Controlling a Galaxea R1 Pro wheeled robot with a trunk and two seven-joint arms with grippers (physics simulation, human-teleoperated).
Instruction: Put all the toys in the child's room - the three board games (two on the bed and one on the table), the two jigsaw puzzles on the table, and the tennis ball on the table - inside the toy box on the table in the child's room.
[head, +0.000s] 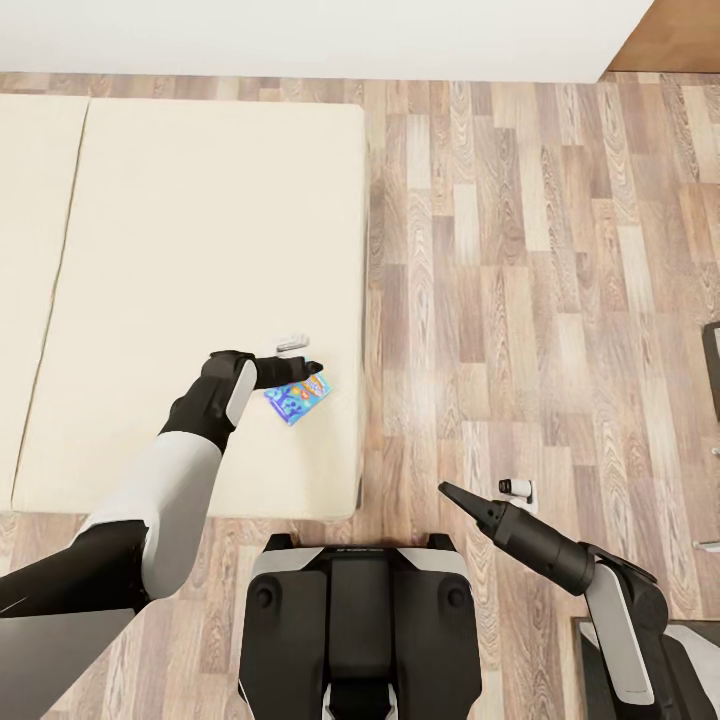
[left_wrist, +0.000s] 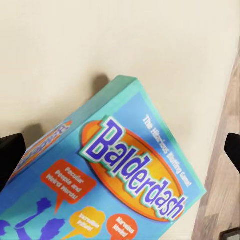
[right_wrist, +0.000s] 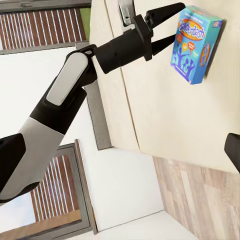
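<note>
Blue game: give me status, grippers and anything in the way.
Left gripper open, fingers either side of the blue game, not clamped. Right gripper over the floor, state unclear. Game on the bed near its edge. Small white thing beside it is the left gripper's own camera mount.

Small pale grey-white object (head: 292, 343): the camera mount on the left gripper, above the bed, shape too small to make out.

White block with a dark end (head: 515, 487): the camera on the right gripper, above the plank floor (head: 520, 250), just off the bed's near right corner.

Dark panel (head: 712, 365): well to the right of the bed, cut by the frame edge.

Warmer orange-brown flooring (head: 675, 35): past the bed's far right side.
</note>
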